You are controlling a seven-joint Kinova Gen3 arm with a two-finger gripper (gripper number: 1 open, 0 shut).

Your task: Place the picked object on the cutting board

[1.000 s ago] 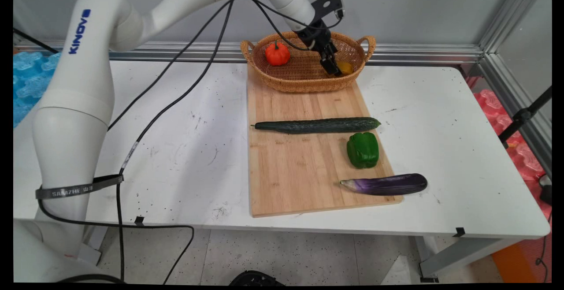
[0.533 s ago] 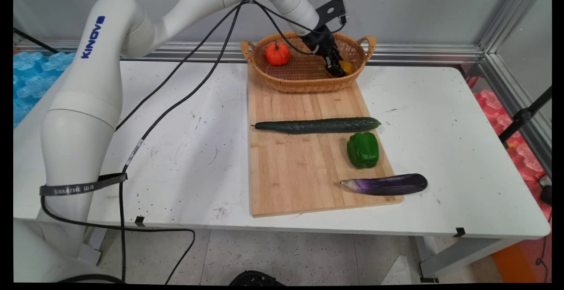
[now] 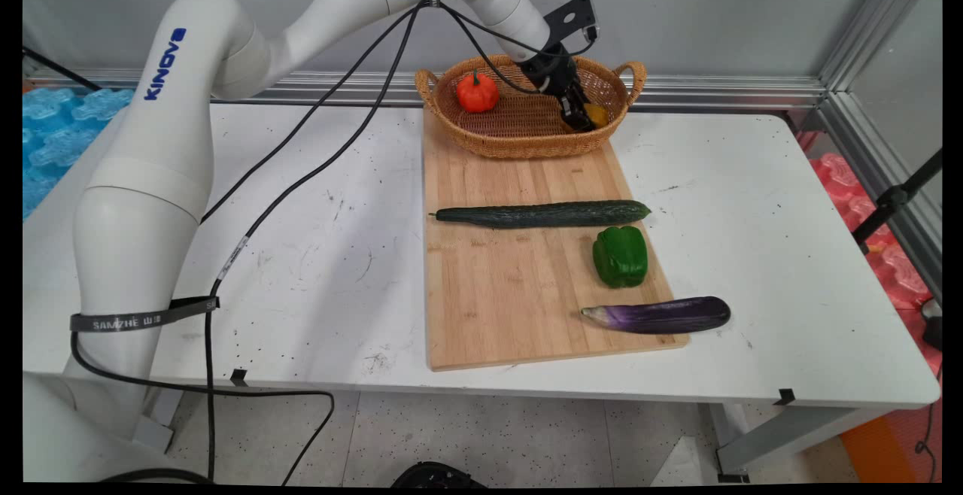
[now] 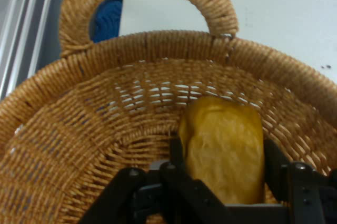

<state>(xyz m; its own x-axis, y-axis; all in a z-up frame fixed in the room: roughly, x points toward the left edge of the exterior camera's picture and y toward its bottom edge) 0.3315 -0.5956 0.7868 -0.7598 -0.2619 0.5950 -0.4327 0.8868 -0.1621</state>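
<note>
Since a second before, the gripper [image 3: 581,120] had pushed deeper toward the right end of the wicker basket [image 3: 519,143], and the basket itself had slid slightly rightward on the wooden board [image 3: 511,284]. Its two fingers [image 4: 176,153] stood on either side of a yellow vegetable [image 4: 225,148], closed against it, right by the basket's right wall under the handle. A small orange pumpkin [image 3: 477,93] sat at the basket's left end, well apart. Cucumber [image 3: 542,214], green pepper [image 3: 620,256] and eggplant [image 3: 656,314] lay nearer on the board.
</note>
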